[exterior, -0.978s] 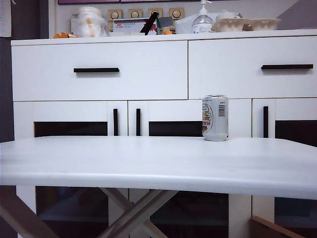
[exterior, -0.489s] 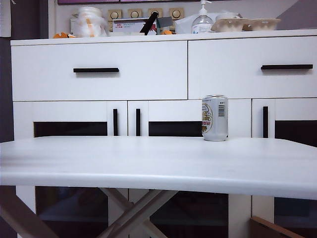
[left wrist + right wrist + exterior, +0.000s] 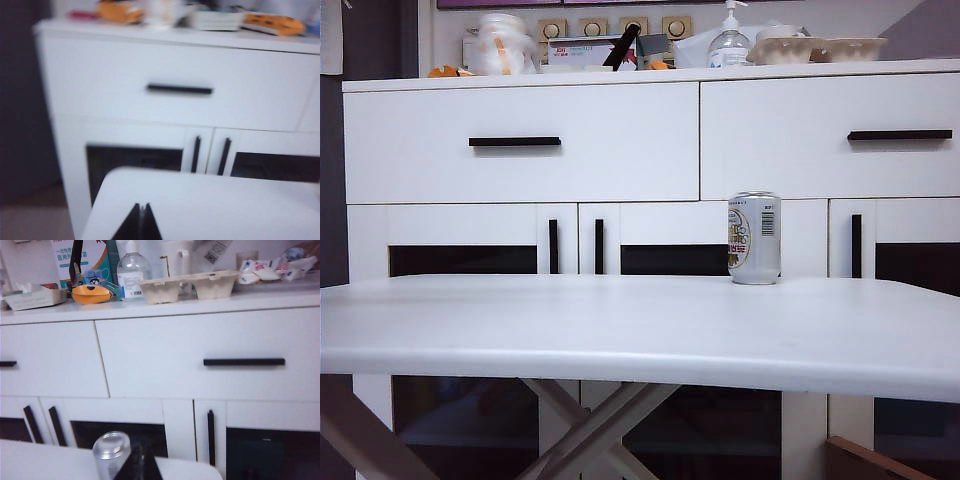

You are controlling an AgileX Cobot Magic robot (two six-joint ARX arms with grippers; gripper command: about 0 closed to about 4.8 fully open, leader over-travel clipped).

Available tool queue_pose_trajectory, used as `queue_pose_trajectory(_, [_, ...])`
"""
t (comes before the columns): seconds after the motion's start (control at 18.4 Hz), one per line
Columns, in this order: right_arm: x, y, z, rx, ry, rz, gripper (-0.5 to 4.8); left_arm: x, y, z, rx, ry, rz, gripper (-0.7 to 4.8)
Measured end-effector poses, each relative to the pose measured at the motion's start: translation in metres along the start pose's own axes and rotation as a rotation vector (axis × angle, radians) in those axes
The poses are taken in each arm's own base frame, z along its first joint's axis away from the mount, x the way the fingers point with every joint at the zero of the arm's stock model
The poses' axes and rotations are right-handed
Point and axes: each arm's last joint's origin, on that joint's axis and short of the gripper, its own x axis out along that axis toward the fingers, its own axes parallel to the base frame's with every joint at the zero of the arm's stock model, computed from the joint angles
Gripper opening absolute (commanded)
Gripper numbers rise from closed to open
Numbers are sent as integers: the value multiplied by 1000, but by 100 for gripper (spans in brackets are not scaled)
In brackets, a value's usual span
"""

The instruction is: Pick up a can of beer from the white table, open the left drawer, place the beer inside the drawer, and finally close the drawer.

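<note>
Left gripper (image 3: 141,222) shut over white table (image 3: 210,210) corner; right gripper (image 3: 139,462) shut (empty) beside can of beer (image 3: 111,452).

White cabinet (image 3: 790,240) against a pale wall (image 3: 840,15), its top crowded with clutter.

Below its drawers the cabinet has dark glass doors (image 3: 675,260) with vertical black handles (image 3: 599,246). On top stand a pump bottle (image 3: 728,42), egg cartons (image 3: 820,48), a glass jar (image 3: 503,45) and a box (image 3: 582,52). Round wall sockets (image 3: 592,27) sit behind. A dark wall (image 3: 330,180) lies to the left. Light is soft and even.
</note>
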Motion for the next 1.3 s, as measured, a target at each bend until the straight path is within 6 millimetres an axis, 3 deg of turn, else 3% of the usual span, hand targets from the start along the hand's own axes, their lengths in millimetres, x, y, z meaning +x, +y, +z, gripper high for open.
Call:
queue_pose_trajectory(0.33, [56,6,-2,8,45,44,-1,60,-8,47,49,112,-226,-5])
queue_pose_trajectory(0.6, [92,12,-19,11,31,81,0,77,-28,65,48,105,-442,-5])
queue_pose_trajectory(0.81, [112,17,-35,10,35,122,12,83,-43,69,56,139,-519,-5])
queue_pose_trajectory(0.87, [115,18,-39,11,42,130,138,84,-44,70,58,139,-520,-5])
queue_pose_trajectory(0.98, [122,21,-46,7,52,147,479,85,-44,68,57,153,-521,-5])
queue_pose_trajectory(1.14, [140,23,-56,9,84,157,479,85,-47,67,60,156,-507,-5])
queue_pose_trajectory(1.3, [171,30,-60,9,106,215,479,86,-50,67,62,161,-506,-5])
